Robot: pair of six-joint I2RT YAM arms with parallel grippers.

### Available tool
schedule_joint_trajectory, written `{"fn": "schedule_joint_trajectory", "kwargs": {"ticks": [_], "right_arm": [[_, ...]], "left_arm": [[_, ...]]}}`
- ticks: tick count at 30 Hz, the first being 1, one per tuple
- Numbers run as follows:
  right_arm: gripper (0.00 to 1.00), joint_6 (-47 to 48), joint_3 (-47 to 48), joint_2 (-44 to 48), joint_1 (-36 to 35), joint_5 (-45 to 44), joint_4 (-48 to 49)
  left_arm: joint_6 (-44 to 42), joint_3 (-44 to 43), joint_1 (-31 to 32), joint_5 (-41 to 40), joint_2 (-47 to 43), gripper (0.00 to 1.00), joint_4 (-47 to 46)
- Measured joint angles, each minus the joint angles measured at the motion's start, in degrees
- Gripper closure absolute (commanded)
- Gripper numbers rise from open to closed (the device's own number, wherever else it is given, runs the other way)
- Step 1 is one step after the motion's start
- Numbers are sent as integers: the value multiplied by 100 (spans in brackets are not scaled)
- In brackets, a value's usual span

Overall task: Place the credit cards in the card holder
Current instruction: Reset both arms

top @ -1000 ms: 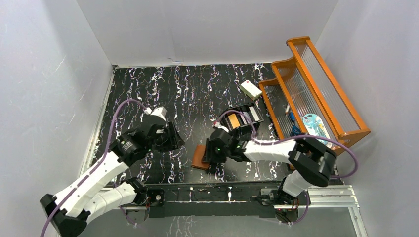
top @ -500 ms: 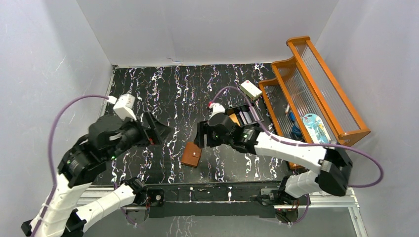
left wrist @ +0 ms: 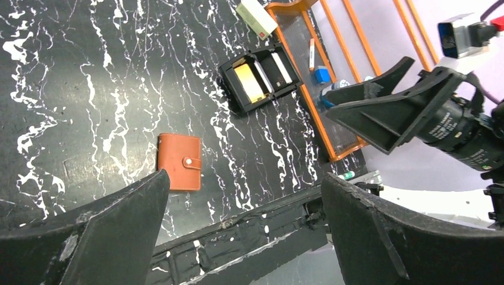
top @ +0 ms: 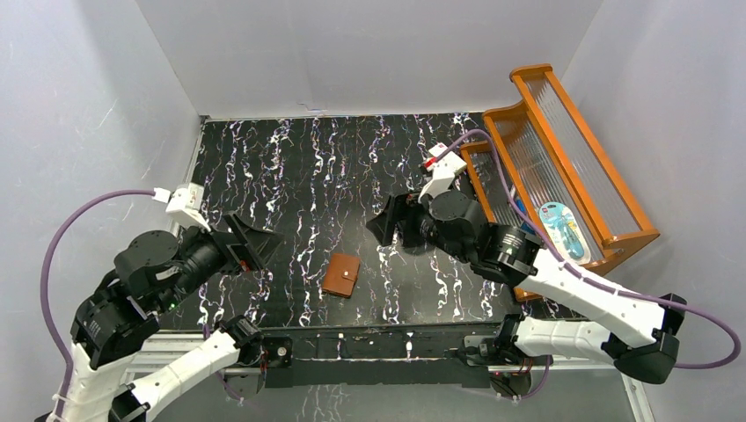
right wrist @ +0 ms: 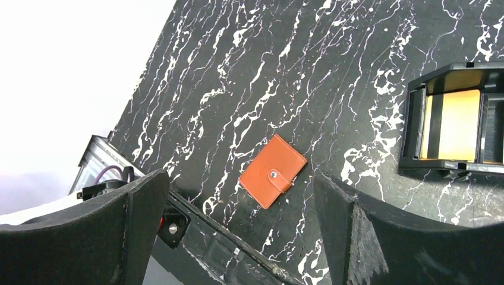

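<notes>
While my left gripper [top: 255, 241] and right gripper [top: 392, 220] gape empty, the credit cards [right wrist: 450, 124] sit far right, card holder [top: 340, 275] shut.

Black tabletop [top: 308, 167] with white marble-like veining, smooth with a dull sheen. On it lies a tan card holder [top: 340, 275] that looks like smooth leather, with a small shiny metal snap [left wrist: 188, 161]. A box [left wrist: 260, 77] of matt black hard plastic holds an orange credit card [left wrist: 248, 82] with a glossy face. The rack [top: 633, 239] has an orange-brown frame that looks like varnished wood, set with ribbed translucent panels [top: 572, 149]. The fingers [left wrist: 101, 237] of the left gripper [top: 262, 249] are matt black plastic, grainy and scuffed pale at the edges; the right gripper [top: 385, 220] looks the same. The arm shells [top: 598, 299] are smooth white plastic. A purple cable [top: 62, 255] looks rubbery. The near rail [top: 396, 338] looks like dark metal.
</notes>
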State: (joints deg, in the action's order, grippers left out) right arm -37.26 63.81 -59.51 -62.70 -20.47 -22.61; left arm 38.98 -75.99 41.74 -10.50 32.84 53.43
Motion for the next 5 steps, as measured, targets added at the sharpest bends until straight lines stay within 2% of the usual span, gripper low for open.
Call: {"fn": "schedule_joint_trajectory", "kwargs": {"ticks": [5], "right_arm": [[2, -105, -282, 214, 0, -15, 48]], "left_arm": [[28, 107, 0, -66, 11, 1, 81]]}}
